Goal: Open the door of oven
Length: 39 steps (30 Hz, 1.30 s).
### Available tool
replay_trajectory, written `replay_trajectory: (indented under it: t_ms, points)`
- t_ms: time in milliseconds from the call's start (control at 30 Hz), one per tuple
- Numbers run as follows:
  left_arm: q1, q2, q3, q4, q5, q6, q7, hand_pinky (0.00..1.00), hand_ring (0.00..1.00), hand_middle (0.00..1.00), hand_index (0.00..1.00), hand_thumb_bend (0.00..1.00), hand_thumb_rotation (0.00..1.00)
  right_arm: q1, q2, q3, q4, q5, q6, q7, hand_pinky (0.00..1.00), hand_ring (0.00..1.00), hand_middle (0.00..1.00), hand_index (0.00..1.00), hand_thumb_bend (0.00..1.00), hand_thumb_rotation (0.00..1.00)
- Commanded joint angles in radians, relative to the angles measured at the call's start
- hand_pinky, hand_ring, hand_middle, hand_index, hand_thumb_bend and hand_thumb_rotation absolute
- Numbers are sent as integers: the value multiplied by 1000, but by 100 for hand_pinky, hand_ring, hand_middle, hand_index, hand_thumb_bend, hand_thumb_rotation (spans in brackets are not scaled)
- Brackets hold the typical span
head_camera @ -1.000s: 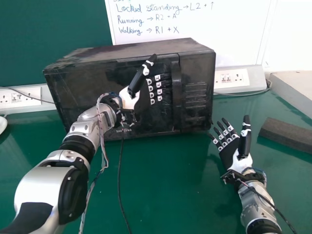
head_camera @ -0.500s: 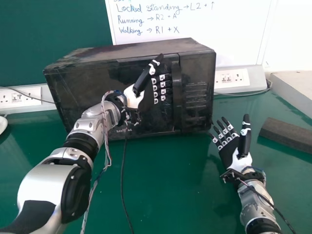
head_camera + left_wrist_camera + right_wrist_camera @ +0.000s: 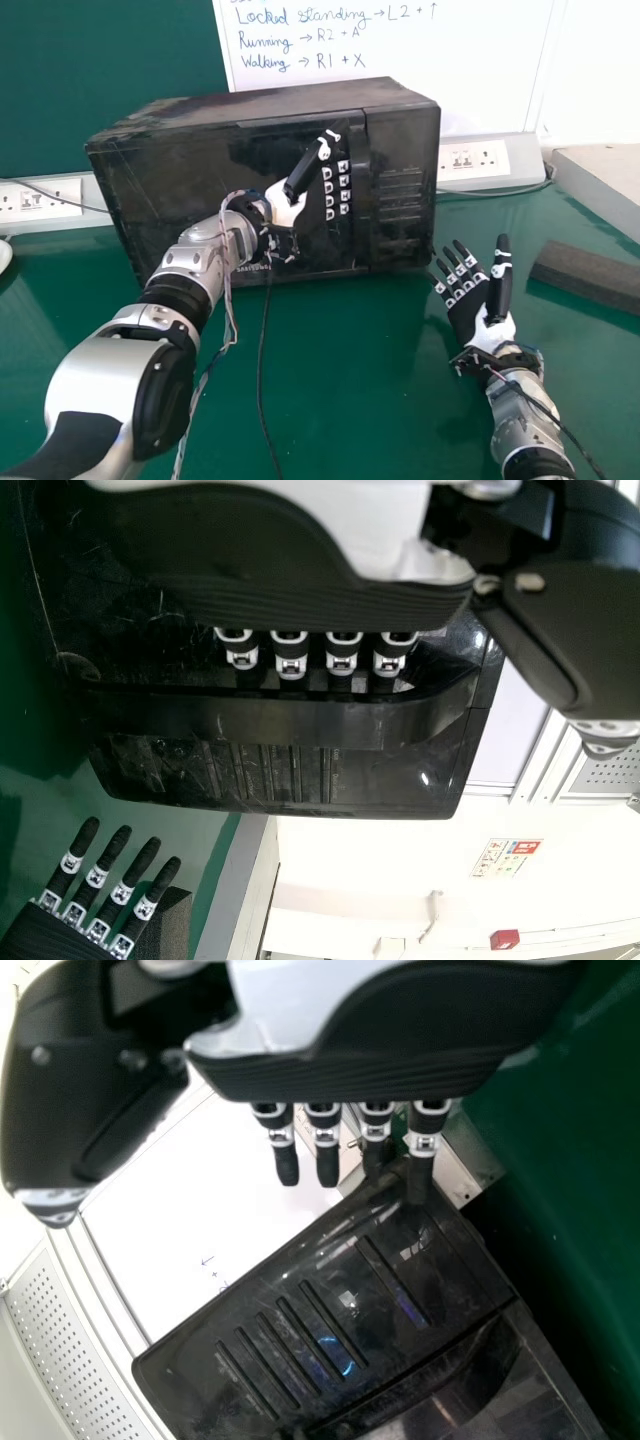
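Head view: a green table (image 3: 340,390) is stretching across the scene, and a whiteboard (image 3: 475,75) with handwriting is leaning behind it. Toward the back of the table, in front of the whiteboard, a boxy black oven (image 3: 290,97) is standing upright. Its top is looking dull and dusty, with paler scuffs. Its broad dark door (image 3: 185,160) is lying closed against the body, showing scratches and a faint sheen. At the oven's right, the narrower control panel (image 3: 405,220) is displaying a stack of parallel ridges; in the right wrist view the same panel is shining, with small bluish reflections. Between door and panel, a smooth, glossy black handle (image 3: 280,718) is running up the front, and pale lettering is marking the lower front edge.

On the table at the right, a dark, slightly curved block (image 3: 590,272) is resting. The left hand (image 3: 287,207) is hovering before the door, its fingers extending open toward the handle and its thumb standing away from them. In the left wrist view, the fingers are pointing at the handle's near edge; whether they are touching it is staying unclear. The right hand (image 3: 466,318) is holding itself open near the oven's lower right corner, fingers spreading and thumb pointing up. Smallest of all, white sockets (image 3: 472,160) are sitting behind the oven's right side
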<state>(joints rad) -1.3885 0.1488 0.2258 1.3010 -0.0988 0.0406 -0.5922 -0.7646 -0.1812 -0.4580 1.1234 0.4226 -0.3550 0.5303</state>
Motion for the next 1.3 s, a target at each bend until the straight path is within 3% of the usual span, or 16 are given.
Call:
replay_trajectory:
  t_ms: [0, 1267]
  points:
    - [-15, -13, -3, 9, 4, 1, 3, 85, 100, 100, 100, 100, 86, -18, 15, -2, 10, 6, 3, 0, 83, 93, 100, 100, 100, 100]
    - [-32, -79, 46, 14, -43, 29, -39, 81, 97, 100, 100, 100, 84, -35, 40, 12, 11, -7, -11, -52, 78, 89, 100, 99, 100, 100]
